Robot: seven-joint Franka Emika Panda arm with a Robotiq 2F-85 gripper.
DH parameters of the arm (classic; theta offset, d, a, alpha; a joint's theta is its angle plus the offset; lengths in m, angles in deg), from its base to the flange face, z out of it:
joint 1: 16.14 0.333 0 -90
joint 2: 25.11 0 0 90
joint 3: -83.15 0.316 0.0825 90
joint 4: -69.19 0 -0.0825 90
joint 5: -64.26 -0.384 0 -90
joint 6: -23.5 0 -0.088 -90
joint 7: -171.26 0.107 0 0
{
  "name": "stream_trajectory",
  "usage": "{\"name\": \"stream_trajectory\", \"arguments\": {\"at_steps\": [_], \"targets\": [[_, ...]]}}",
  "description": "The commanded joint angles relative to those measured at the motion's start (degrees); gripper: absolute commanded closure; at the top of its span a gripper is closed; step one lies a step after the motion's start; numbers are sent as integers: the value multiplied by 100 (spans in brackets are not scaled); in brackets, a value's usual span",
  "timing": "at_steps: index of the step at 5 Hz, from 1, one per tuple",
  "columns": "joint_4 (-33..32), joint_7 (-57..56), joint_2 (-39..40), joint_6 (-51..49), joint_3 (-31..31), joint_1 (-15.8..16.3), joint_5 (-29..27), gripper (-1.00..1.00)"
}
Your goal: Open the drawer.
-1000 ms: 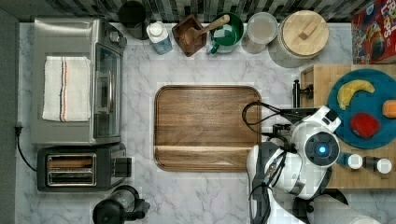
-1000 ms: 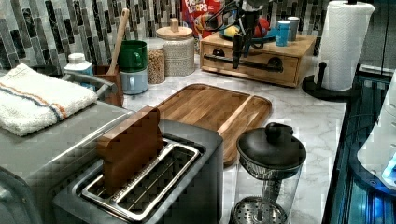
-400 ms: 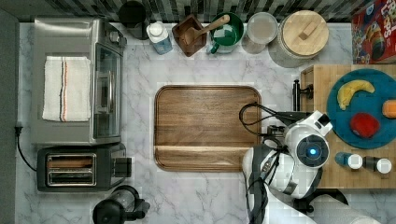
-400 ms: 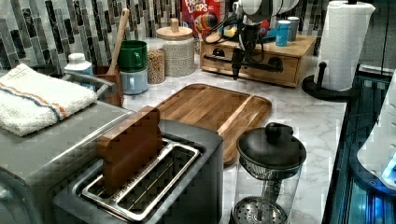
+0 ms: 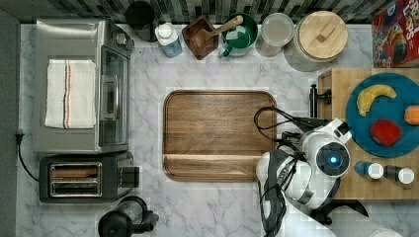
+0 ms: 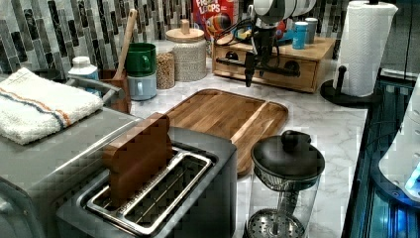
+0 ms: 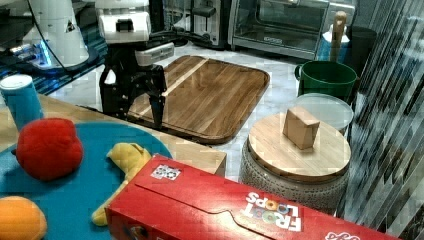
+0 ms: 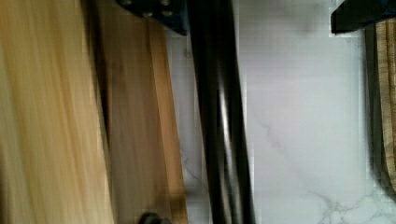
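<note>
Two spread fingers (image 7: 158, 102) of the open pincer (image 7: 131, 97) are held pointing down astride the black bar handle (image 6: 257, 67) of the closed drawer (image 6: 277, 72), set at the desk (image 5: 222, 74) rear, so the bar can be clamped and pulled.

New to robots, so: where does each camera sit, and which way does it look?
Top view: overhead, down on the counter; arm beside the tray.
Left view: behind the toaster, toward the drawer; gripper at its handle.
Right view: over the drawer's top, toward the oven; gripper open.
Wrist view: on wrist, facing handle; fingers flank it.
Top, left, right share the tray.
</note>
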Motion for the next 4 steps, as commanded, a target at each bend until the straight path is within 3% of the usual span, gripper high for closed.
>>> {"name": "stream_trajectory", "arguments": {"at_steps": [1,4], "targets": [[-33,181,-218,-89,818,782,-117,-100],[-422,1486,-637,-370,1261,1647,-43,-100]]}}
